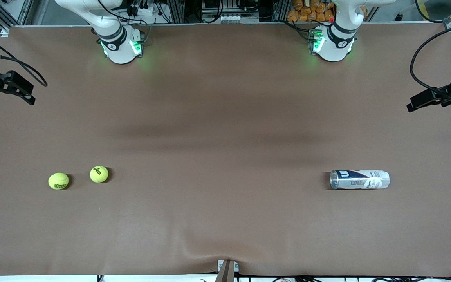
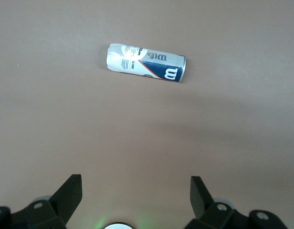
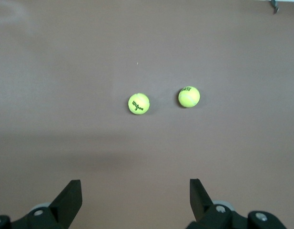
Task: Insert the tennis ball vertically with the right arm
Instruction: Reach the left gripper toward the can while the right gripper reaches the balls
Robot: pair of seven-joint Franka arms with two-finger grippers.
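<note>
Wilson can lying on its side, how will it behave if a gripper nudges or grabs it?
The can is a cylinder lying on its side on the flat table, so a nudge across its length would probably roll it. Its glossy printed wall may be slippery between fingers. It looks thin-walled, so likely light and squeezable.

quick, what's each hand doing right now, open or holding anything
Left hand: open, empty, high over the table with the can in its view.
Right hand: open, empty, tennis balls untouched.

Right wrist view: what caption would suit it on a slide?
Open right gripper hovers above two tennis balls on the brown table.
</note>
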